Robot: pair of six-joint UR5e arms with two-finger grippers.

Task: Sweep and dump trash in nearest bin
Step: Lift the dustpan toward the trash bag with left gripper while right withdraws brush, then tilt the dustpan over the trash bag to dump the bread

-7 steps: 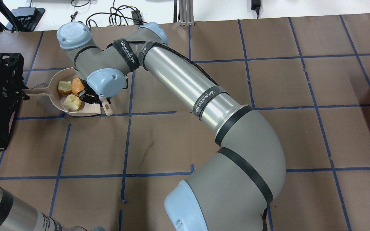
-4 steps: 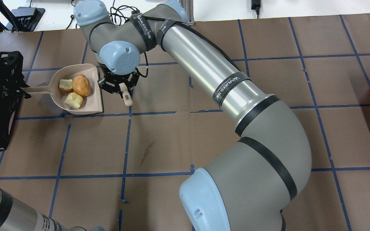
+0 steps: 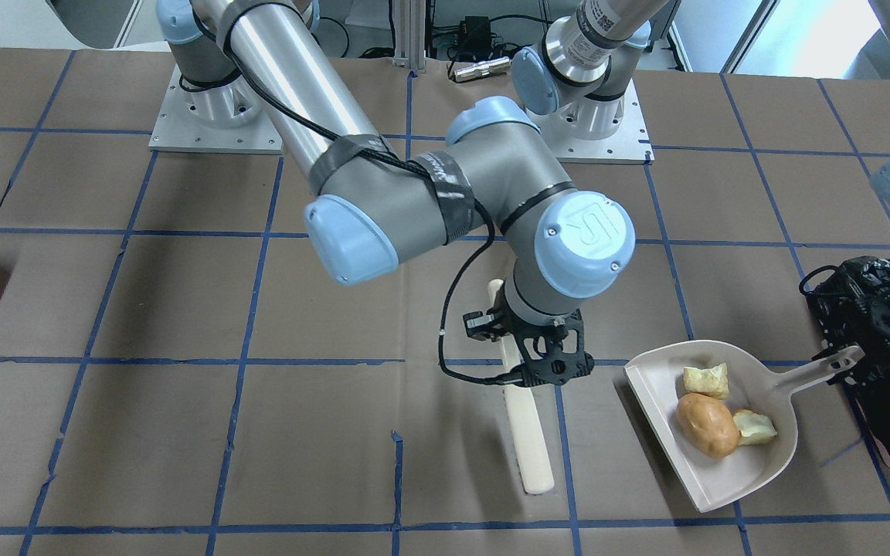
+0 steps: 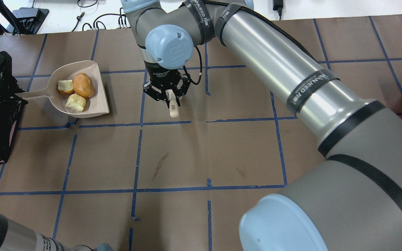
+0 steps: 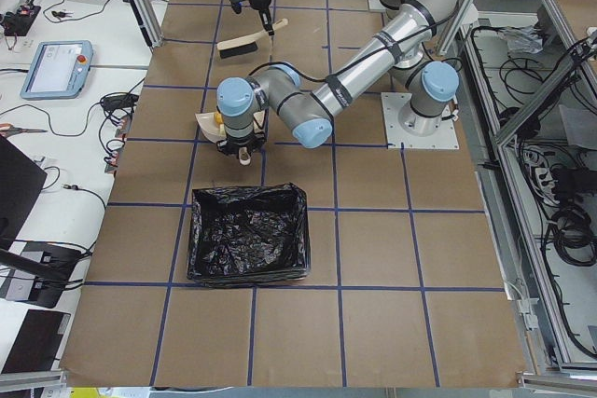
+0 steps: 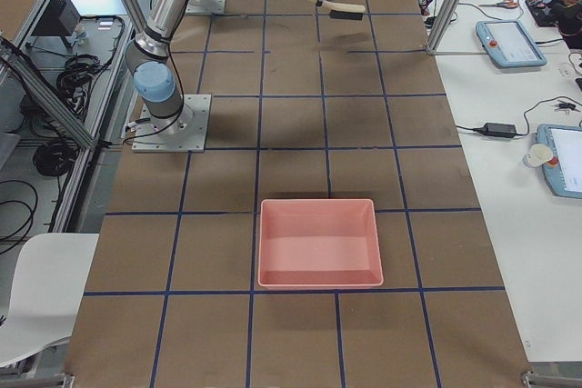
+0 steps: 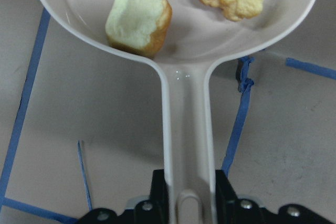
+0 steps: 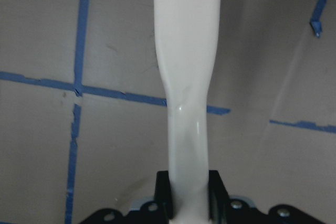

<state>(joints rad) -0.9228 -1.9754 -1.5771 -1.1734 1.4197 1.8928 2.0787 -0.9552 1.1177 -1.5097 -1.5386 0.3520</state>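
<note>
**At the table's left end: loaded pan, handle aimed at the bin**

In the front-facing view, the dustpan (image 3: 657,386) carries all the trash (image 3: 711,421): the potato-shaped lump (image 3: 696,432) and two pale chunks (image 3: 706,380). Its handle runs straight toward the black-bagged bin (image 3: 889,324), which sits just beside the handle's tip. The right gripper (image 3: 538,364) stands apart from the pan's open mouth, pinching the brush (image 3: 530,448).

From overhead, the pan's long axis lies across the table, with the mouth toward the brush and the handle at the bag's edge.

From the camera at the robot's left, the left arm (image 5: 354,72) ends over the pan, next to the bin. The far arm holds the brush farther off.

On the left wrist camera, the left gripper (image 7: 190,198) is clamped on the pan's handle, trash straight ahead. The right wrist camera shows fingers pressed onto the brush handle.

The left arm is clearly the nearer one. The dump likely calls for lifting the pan back along its handle line and tipping it over the bag.
</note>
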